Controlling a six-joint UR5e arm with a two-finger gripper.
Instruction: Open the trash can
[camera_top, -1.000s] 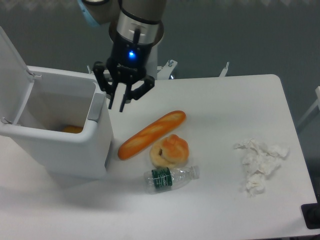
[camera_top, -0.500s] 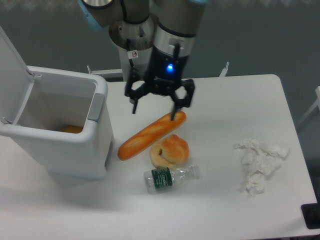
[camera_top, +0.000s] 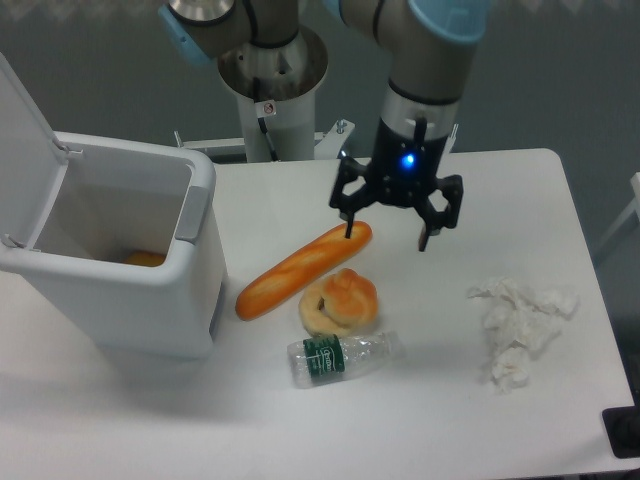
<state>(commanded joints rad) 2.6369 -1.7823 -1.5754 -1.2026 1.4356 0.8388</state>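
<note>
Already the trash can (camera_top: 120, 260) stands lid-up, so opening looks done. Hand (camera_top: 387, 232), fingers apart and holding nothing, hovers by the baguette (camera_top: 300, 268).

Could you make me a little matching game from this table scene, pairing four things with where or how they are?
Things:
1. trash can
2. baguette
3. plastic bottle
4. crumpled tissue

Descriptions:
A. lying on its side in front of the bun
B. alone on the right side of the table
C. lid up, at the left
D. diagonal, one end beneath the open pincer

Pairs: 1-C, 2-D, 3-A, 4-B
</note>
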